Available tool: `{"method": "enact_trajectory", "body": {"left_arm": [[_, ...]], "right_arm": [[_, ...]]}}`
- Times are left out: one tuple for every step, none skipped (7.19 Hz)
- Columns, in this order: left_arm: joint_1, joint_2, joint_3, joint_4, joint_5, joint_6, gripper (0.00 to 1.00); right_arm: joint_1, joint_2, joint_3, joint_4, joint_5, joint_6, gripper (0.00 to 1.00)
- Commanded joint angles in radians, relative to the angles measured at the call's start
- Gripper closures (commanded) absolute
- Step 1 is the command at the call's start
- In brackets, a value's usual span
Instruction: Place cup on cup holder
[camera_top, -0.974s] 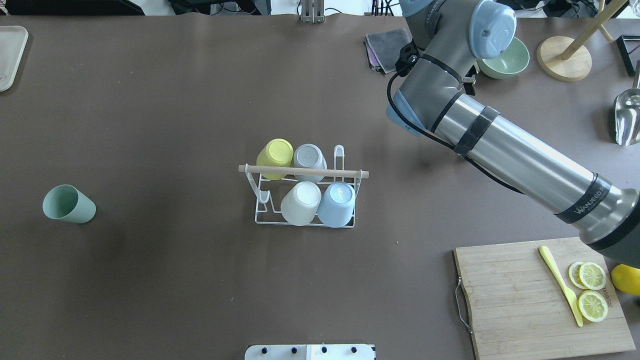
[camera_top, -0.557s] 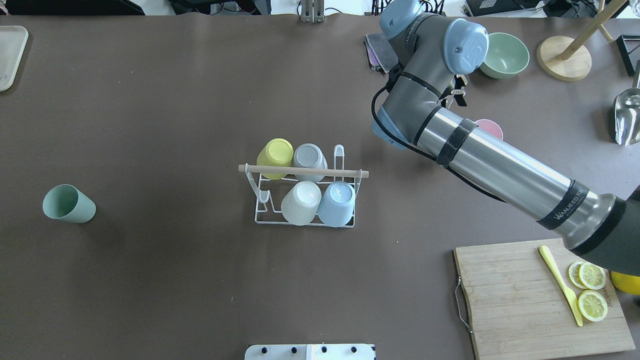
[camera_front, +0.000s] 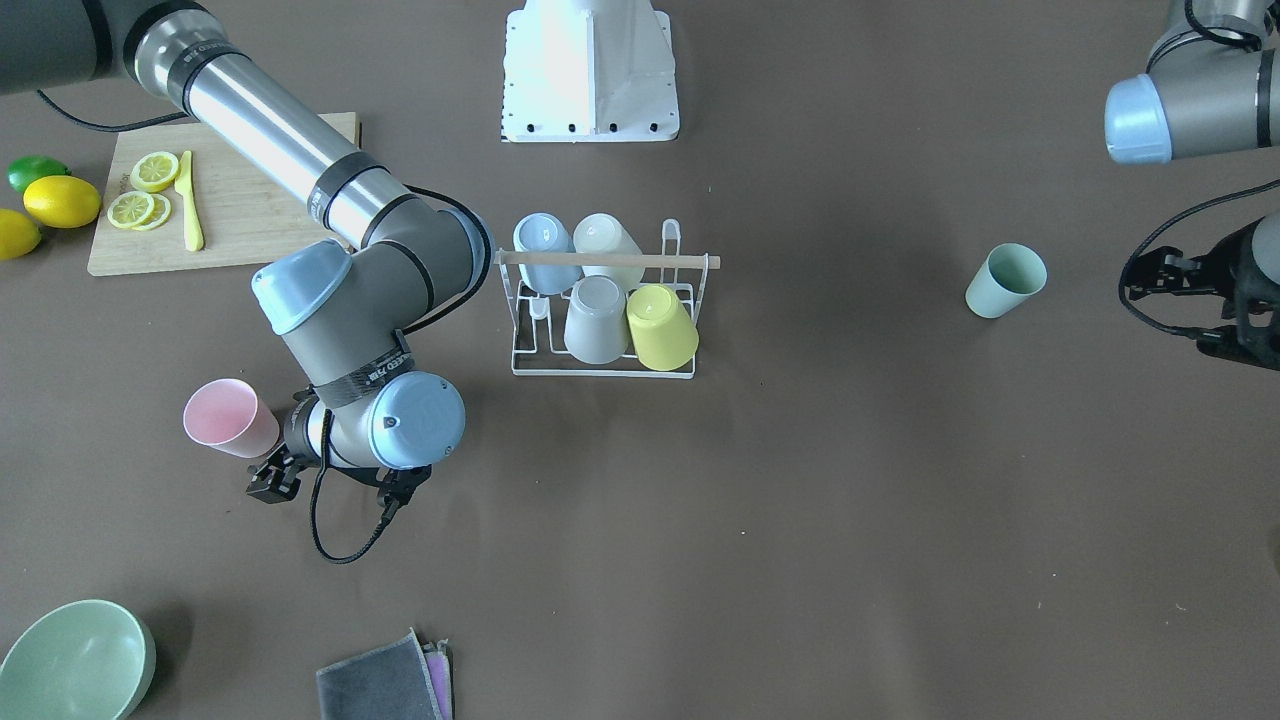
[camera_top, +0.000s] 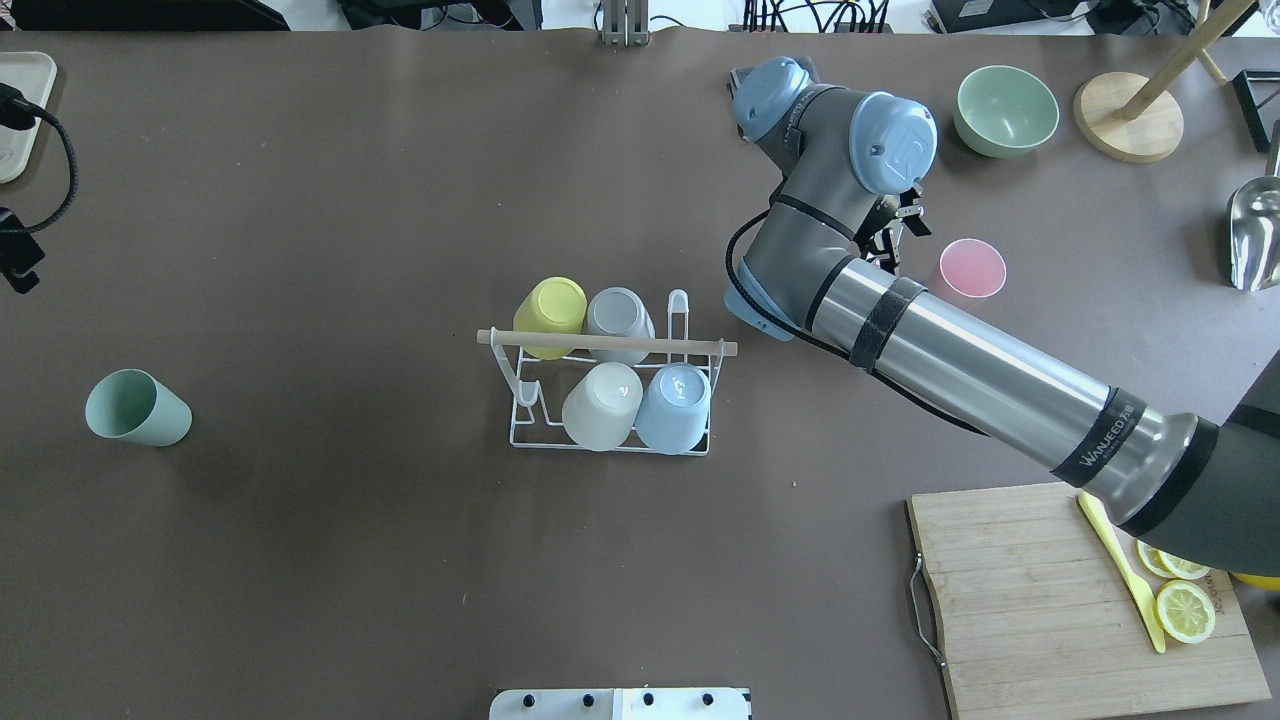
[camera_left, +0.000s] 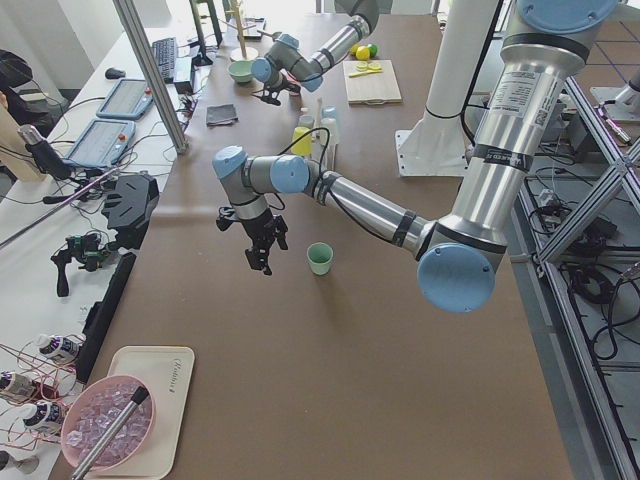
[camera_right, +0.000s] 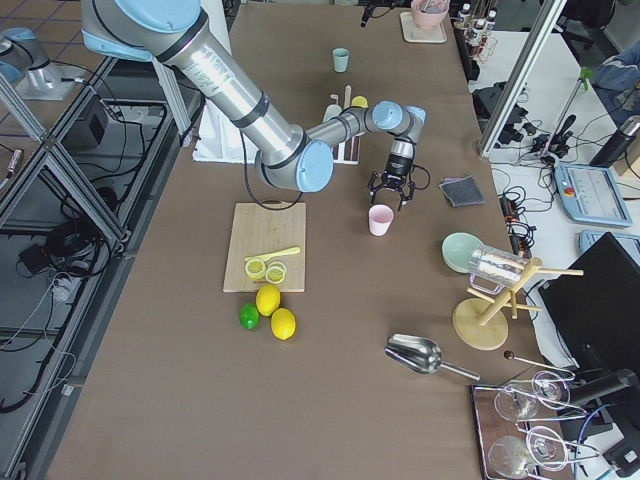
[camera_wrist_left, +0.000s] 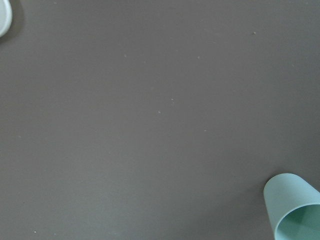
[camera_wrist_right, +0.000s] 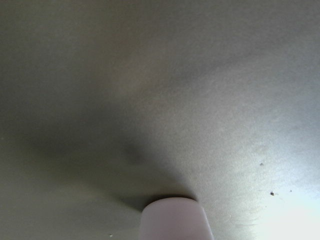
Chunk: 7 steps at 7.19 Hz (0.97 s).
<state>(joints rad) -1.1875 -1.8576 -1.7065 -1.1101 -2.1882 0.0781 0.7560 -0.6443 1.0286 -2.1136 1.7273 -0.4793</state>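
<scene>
1. The cup holder (camera_top: 700, 347) is pictured at the middle of the table (camera_top: 350, 560), with its wooden bar laid across the top. Four cups are hung upside down on its prongs: a yellow cup (camera_top: 550, 308) and a grey cup (camera_top: 620, 315) in the far row, a cream cup (camera_top: 602, 405) and a pale blue cup (camera_top: 673, 405) in the near row. One prong in each row is left bare
2. A pink cup (camera_top: 972, 268) is stood upright, mouth up, on the robot's right side, well apart from the holder
3. The right gripper (camera_front: 332, 490) is held just beside the pink cup without touching it; its jaws are spread wide and nothing is gripped between them
4. A green cup (camera_top: 135, 408) is stood mouth up on the robot's left side, also well apart from the holder
5. The left gripper (camera_left: 267, 255) is hung above the table near the green cup; its jaws are seen parted and empty
6. A cutting board (camera_top: 1030, 600) with lemon slices (camera_top: 1185, 610) and a yellow knife (camera_top: 1120, 570) is set at the near right corner, and a green bowl (camera_top: 1005, 110) is seen at the far right
</scene>
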Motion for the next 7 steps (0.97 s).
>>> {"method": "enact_trajectory", "body": {"left_arm": [[0.026, -0.090, 0.116, 0.001, -0.008, -0.029, 0.02], [0.044, -0.153, 0.198, 0.006, -0.008, -0.032, 0.02], [0.045, -0.161, 0.205, 0.016, -0.011, -0.055, 0.02], [0.058, -0.172, 0.206, 0.021, -0.022, -0.060, 0.02], [0.069, -0.175, 0.223, 0.076, -0.094, -0.060, 0.02], [0.072, -0.173, 0.228, 0.085, -0.108, -0.058, 0.02], [0.081, -0.173, 0.232, 0.085, -0.110, -0.058, 0.02]], "right_arm": [[-0.012, -0.017, -0.004, 0.000, -0.020, -0.043, 0.00], [-0.017, -0.021, -0.004, 0.000, -0.047, -0.053, 0.00], [-0.017, -0.031, -0.002, 0.000, -0.051, -0.074, 0.00], [-0.026, -0.040, -0.002, 0.001, -0.066, -0.078, 0.00], [-0.027, -0.044, -0.002, 0.003, -0.074, -0.079, 0.00], [-0.027, -0.061, 0.005, 0.006, -0.074, -0.079, 0.00], [-0.027, -0.067, 0.005, 0.006, -0.075, -0.081, 0.00]]}}
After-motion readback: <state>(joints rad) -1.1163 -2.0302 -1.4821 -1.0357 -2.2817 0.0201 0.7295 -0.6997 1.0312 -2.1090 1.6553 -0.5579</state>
